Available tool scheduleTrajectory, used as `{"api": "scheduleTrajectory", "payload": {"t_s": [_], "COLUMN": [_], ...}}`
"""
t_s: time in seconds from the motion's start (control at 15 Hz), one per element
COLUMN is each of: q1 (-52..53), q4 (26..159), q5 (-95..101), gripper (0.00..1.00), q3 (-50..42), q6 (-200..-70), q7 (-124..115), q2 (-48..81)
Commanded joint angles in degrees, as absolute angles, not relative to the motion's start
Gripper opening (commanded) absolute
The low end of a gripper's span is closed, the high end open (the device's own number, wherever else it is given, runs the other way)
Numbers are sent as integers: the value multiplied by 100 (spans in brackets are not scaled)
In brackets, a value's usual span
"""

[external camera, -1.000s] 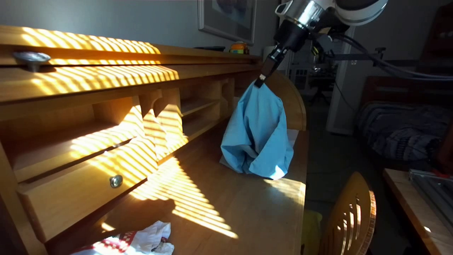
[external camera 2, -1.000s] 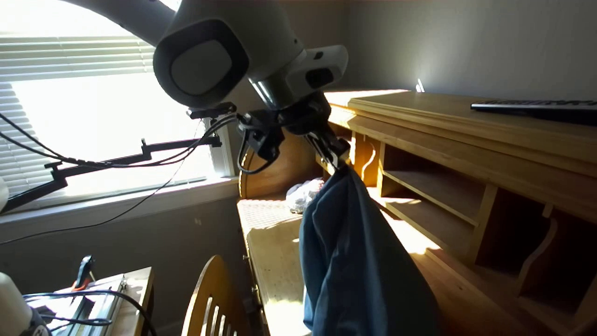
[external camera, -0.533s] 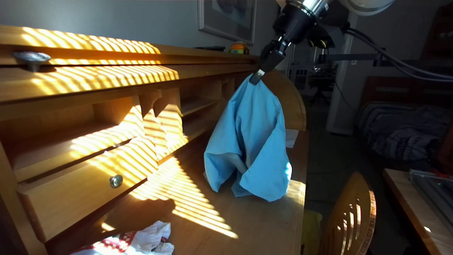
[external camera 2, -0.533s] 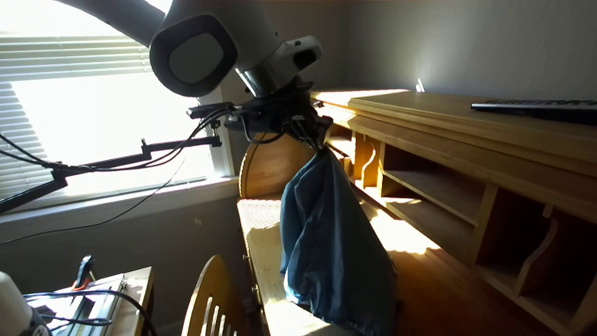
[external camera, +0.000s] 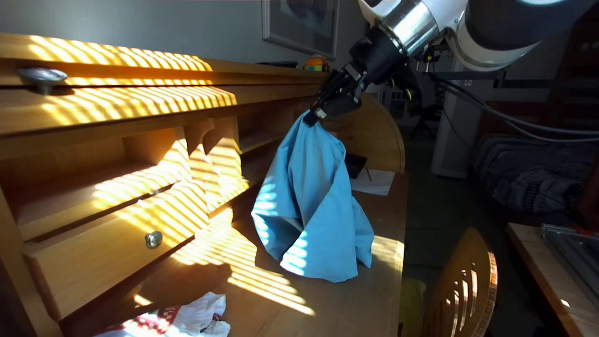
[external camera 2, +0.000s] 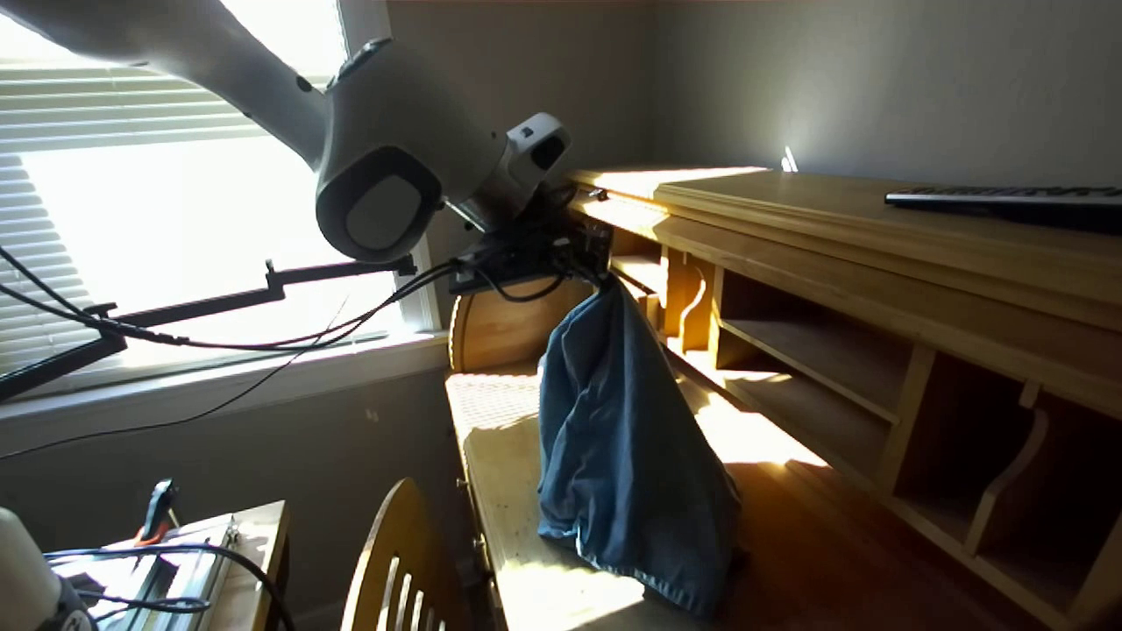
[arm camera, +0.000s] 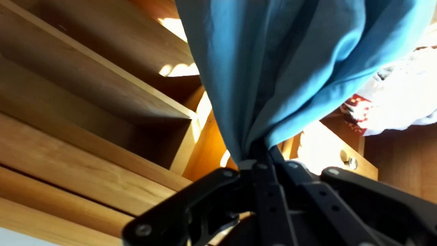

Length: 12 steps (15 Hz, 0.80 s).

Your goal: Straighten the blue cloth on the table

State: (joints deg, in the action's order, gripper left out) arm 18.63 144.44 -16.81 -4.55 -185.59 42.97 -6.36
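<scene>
In an exterior view: cloth (external camera: 323, 187) in fingers (external camera: 310, 118) over desk (external camera: 337, 309); another cloth (external camera: 201, 311) before it, paper (external camera: 380, 183) behind, chair (external camera: 461, 255) at right.

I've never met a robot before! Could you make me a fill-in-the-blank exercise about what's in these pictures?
The pincer grips a hanging cloth coloured ____.
The white cloth on the desk has a band patterned in white and ____.
The knob on the drawer is ____ in shape.
The window blind has slats running ____.

Missing words: blue; red; round; horizontally.
</scene>
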Motion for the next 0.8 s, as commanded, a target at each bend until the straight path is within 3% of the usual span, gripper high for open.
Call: {"api": "scheduleTrajectory", "payload": {"t_s": [0.0, 0.2, 0.27, 0.67, 0.73], "q1": [2784, 3100, 2225, 1580, 1420], "q4": [14541, 14554, 14598, 14428, 14404], "q5": [-1995, -1814, -978, -42, -684], "gripper": [0, 0, 0, 0, 0], "q3": [-792, -777, 5, 570, 814], "q6": [-19075, -19001, -18933, -18439, -18478], "q7": [4270, 3968, 3189, 1702, 2176], "q2": [-278, -78, -58, 598, 739]}}
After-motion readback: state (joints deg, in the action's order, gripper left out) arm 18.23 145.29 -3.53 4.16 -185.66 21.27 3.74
